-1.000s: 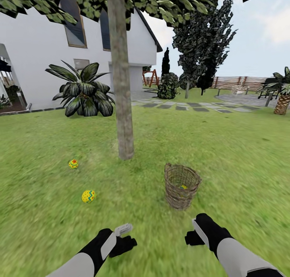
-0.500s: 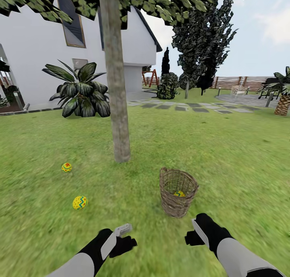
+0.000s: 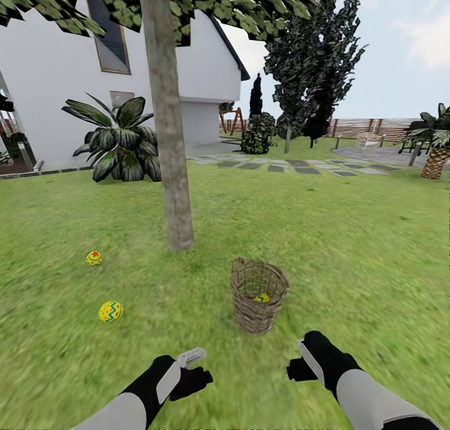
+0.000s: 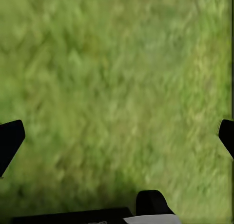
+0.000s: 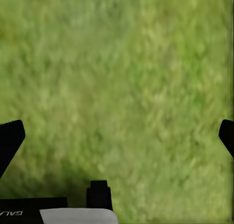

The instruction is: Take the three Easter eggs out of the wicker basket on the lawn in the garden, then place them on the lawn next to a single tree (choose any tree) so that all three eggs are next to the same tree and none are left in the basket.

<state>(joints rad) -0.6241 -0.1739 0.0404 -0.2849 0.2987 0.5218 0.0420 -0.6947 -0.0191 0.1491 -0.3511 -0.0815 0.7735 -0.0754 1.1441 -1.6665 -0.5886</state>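
Note:
The brown wicker basket [image 3: 253, 319] stands upright on the lawn [image 3: 356, 242], just ahead of my arms and slightly right of the tree [image 3: 169, 155]. One yellow Easter egg [image 3: 262, 297] lies inside it. Two more eggs rest on the grass left of the trunk, one with a red mark [image 3: 94, 258] and a nearer one with a blue-green zigzag [image 3: 110, 311]. My left gripper [image 3: 192, 379] and right gripper [image 3: 300, 369] hang low over the grass, short of the basket. Both wrist views show the fingers spread wide over bare grass: left gripper [image 4: 117, 136], right gripper [image 5: 117, 136], both open and holding nothing.
A white house [image 3: 56, 74] and a broad-leaved shrub [image 3: 122, 142] stand behind the tree. Stepping stones [image 3: 294, 166], dark cypresses [image 3: 312, 67], a slatted fence [image 3: 375, 129] and a short palm [image 3: 434, 155] lie farther back right.
The whole picture has shifted: the camera has moved, so tree, eggs and basket sit further left and the basket nearer. Both arms keep the same pose.

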